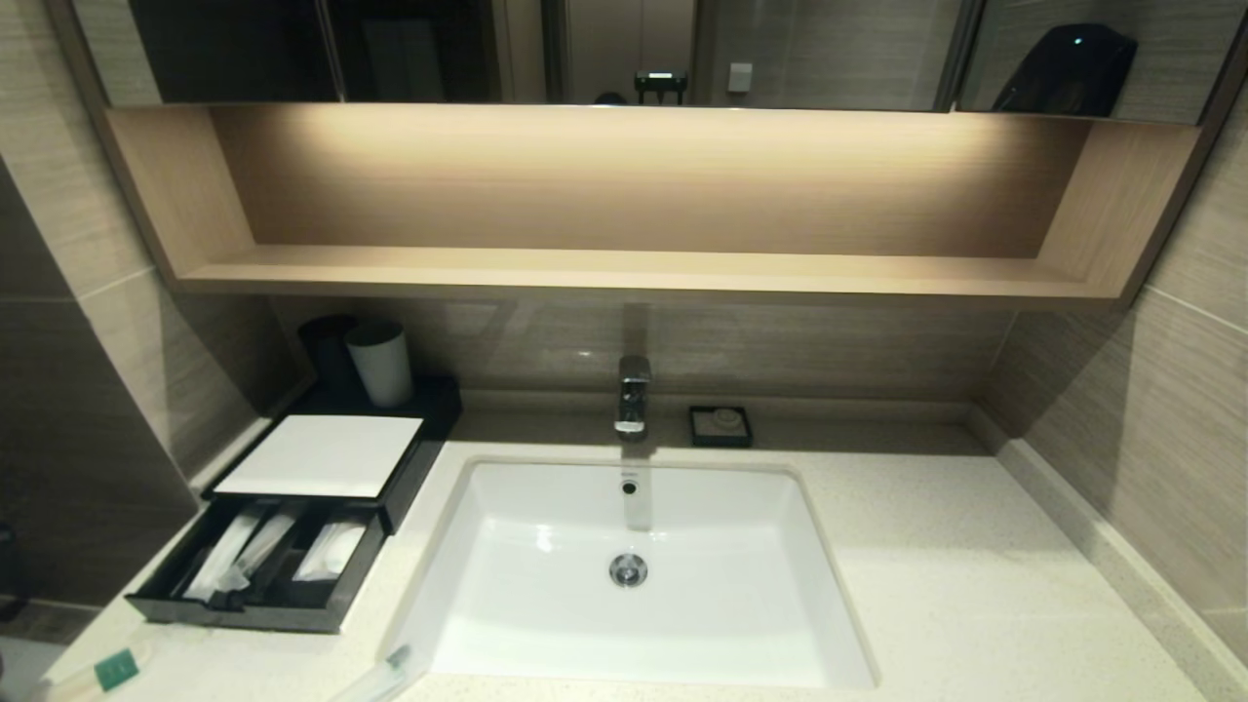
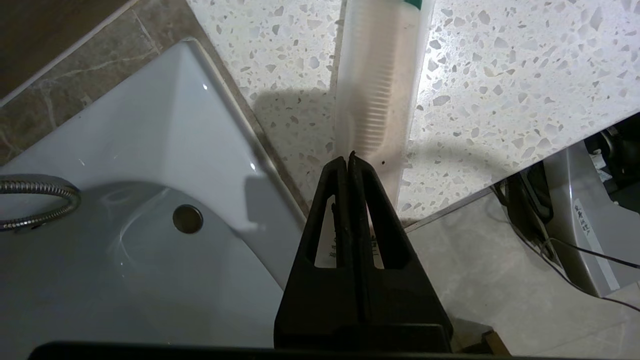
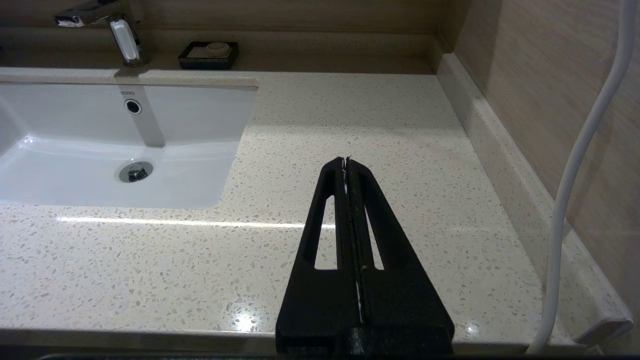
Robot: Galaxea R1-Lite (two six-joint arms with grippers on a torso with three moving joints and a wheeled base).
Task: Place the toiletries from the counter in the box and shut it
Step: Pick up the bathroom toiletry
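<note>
Cream speckled stone makes up the surface [image 1: 955,585] before me. At its near edge my left hand [image 2: 348,156] is clenched on the tip of a comb packet [image 2: 377,85] in frosted wrap; in the head view that packet [image 1: 97,675] with its green label lies at the near left corner, a toothbrush packet [image 1: 385,673] just beside the sink [image 1: 682,663]. My right hand [image 3: 346,160] hangs clenched and empty over the bare right side. Farther left the box [image 1: 317,456] has its drawer [image 1: 244,614] pulled out, white packets [image 1: 239,551] inside. Behind stand a grey cup [image 1: 382,363], the faucet [image 1: 633,395], a soap dish [image 1: 721,426] and the wooden shelf [image 1: 634,268].
</note>
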